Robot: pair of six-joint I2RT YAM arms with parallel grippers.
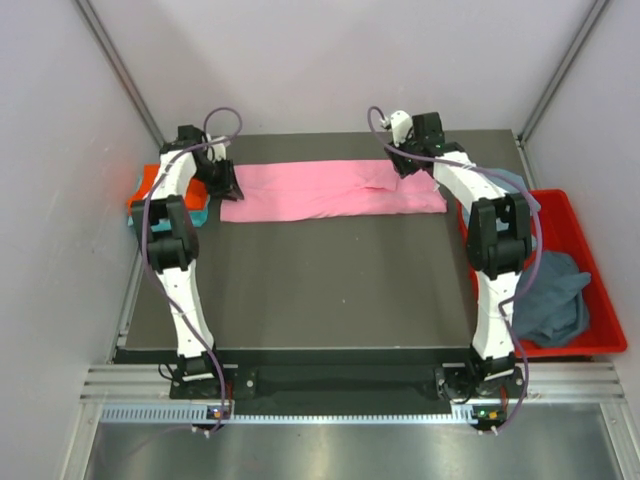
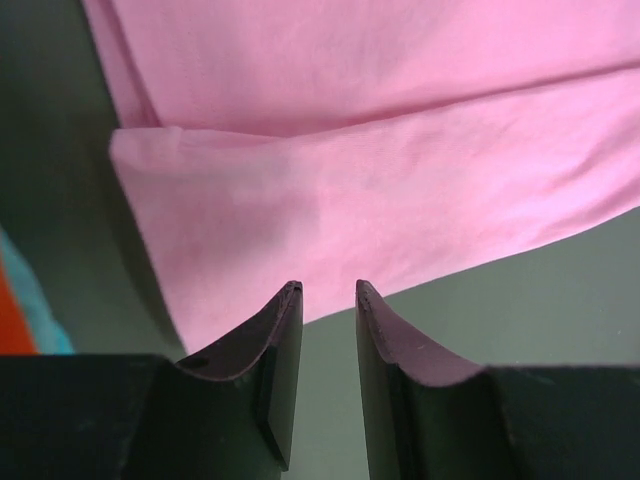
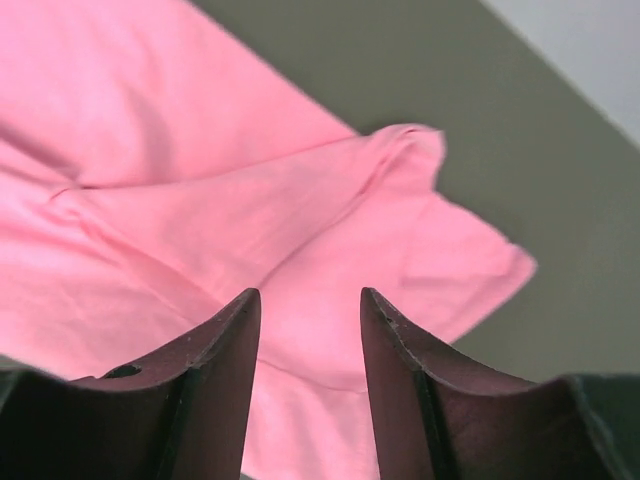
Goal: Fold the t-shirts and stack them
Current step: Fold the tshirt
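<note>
The large pink t-shirt lies folded into a long band across the far part of the table. My left gripper hovers at its left end, jaws open and empty; in the left wrist view the pink cloth lies just past the tips. My right gripper is over the shirt's right part, open and empty; the right wrist view shows the pink cloth and its corner beyond the tips. Orange and teal shirts are stacked at the far left. A grey-blue shirt lies in the bin.
A red plastic bin stands off the table's right edge. The dark table top extends toward the arm bases. Grey walls enclose the table on three sides.
</note>
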